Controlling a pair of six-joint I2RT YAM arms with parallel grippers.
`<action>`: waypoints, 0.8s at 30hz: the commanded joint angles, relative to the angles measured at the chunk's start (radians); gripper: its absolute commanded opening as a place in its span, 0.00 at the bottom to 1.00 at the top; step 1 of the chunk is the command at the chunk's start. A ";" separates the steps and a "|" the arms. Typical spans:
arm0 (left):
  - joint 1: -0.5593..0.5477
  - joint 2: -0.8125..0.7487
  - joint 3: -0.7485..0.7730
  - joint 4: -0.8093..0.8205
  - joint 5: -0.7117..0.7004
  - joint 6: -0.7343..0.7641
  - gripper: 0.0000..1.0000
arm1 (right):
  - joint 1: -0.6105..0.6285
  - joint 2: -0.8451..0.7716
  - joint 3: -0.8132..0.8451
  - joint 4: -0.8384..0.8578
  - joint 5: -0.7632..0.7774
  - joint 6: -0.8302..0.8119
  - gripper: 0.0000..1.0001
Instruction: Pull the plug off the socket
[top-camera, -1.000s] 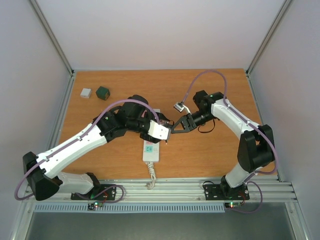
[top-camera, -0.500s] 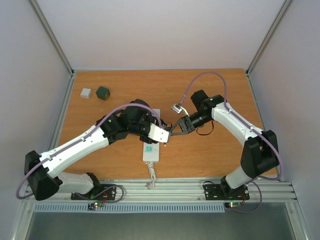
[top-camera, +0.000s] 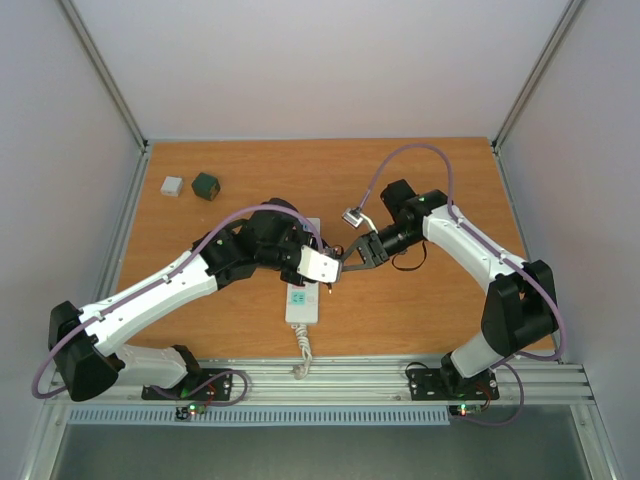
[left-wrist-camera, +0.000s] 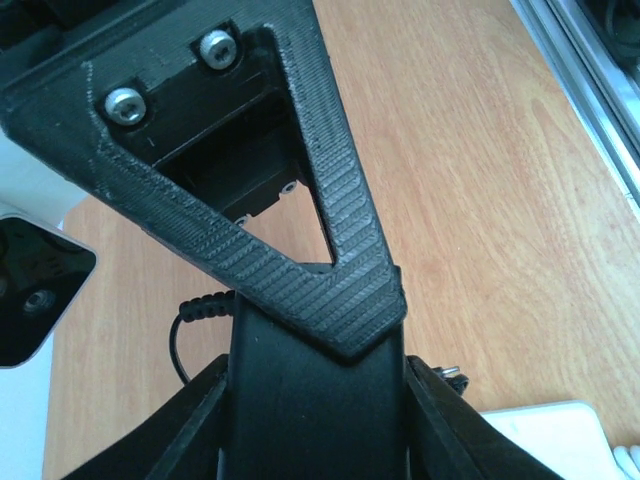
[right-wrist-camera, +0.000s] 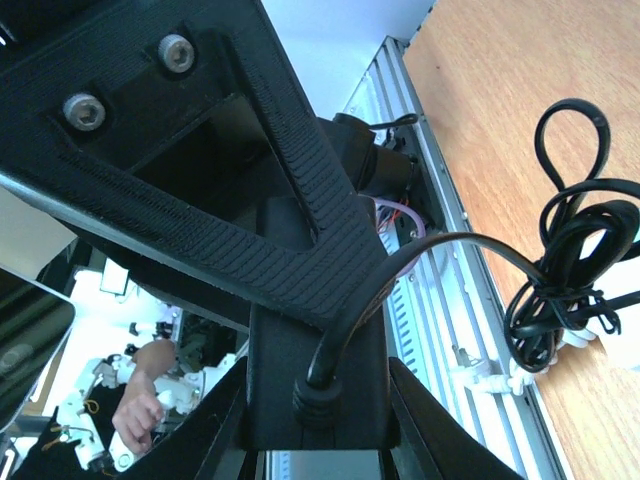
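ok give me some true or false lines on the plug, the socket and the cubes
1. The right gripper is shut on a black plug. True.
2. The socket has its coiled cord at the far end. False: the cord lies at the near end, toward the arm bases.
3. A grey cube and a green cube sit side by side near the far left corner of the table. True.
4. The green cube rests on the socket. False: it stands on the table, apart from it.
5. The plug's black cable lies left of the socket. False: it lies to its right, by the right gripper.
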 joint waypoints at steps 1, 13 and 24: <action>-0.008 -0.011 0.014 0.034 0.025 -0.022 0.36 | 0.009 0.011 0.010 0.008 -0.028 0.005 0.07; 0.049 -0.018 0.025 0.031 0.051 -0.120 0.20 | 0.004 -0.046 0.051 0.105 0.048 0.115 0.65; 0.211 0.020 0.159 -0.027 0.053 -0.180 0.19 | -0.002 -0.157 0.028 0.348 0.268 0.275 0.84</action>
